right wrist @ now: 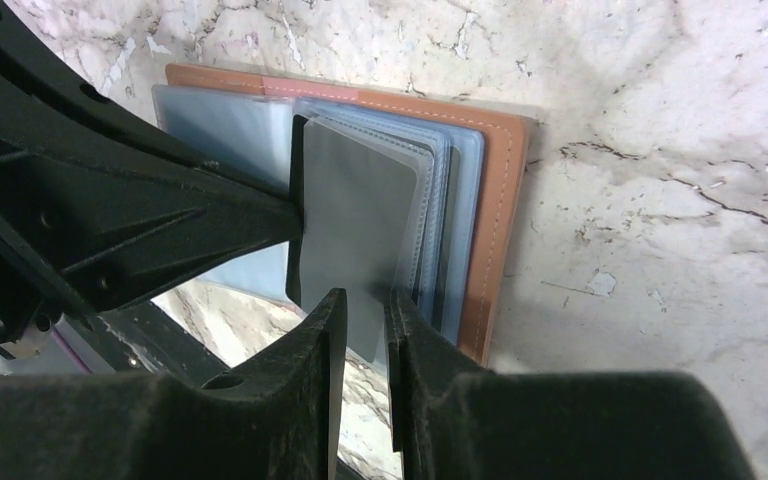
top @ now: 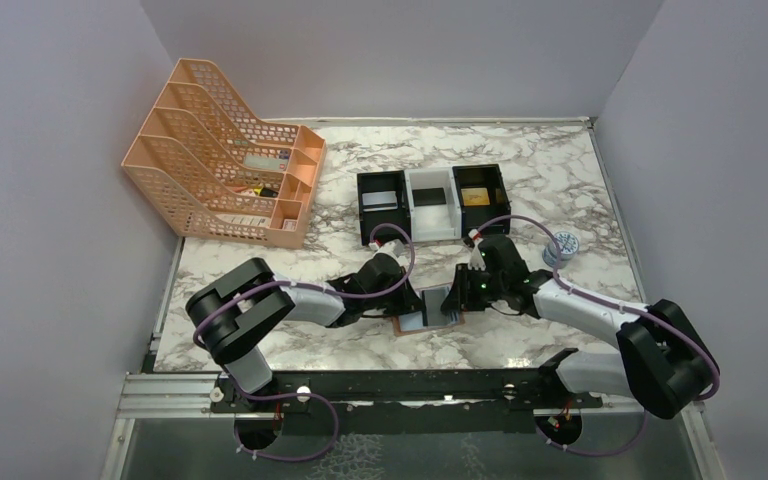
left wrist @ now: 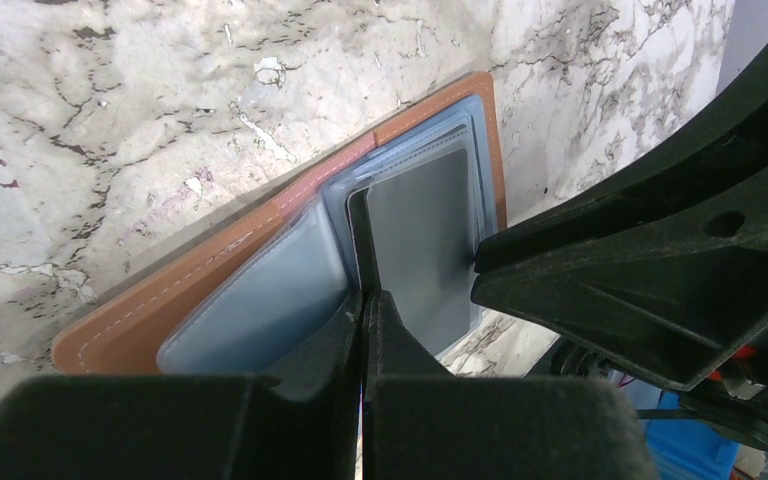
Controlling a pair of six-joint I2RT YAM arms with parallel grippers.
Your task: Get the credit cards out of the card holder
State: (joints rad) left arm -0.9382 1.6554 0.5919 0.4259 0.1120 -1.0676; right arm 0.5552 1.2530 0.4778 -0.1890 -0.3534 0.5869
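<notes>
The card holder [top: 412,324] lies open on the marble table, tan leather [left wrist: 210,265] outside and pale blue-grey pockets inside [right wrist: 495,200]. A dark grey credit card [left wrist: 420,240] stands up out of its right half [right wrist: 360,210]. My left gripper [left wrist: 370,295] is shut on that card's side edge, reaching in from the left [top: 412,297]. My right gripper [right wrist: 365,300] comes in from the right [top: 457,297]. Its jaws stand slightly apart, with the card's near edge between them and a visible gap. Other cards are hidden in the sleeves.
An orange mesh file rack [top: 225,150] stands at the back left. Black and white box trays [top: 430,200] sit behind the wallet, one holding a gold card [top: 476,196]. A small round blue-white object [top: 563,243] lies at the right. The table's front rail is close by.
</notes>
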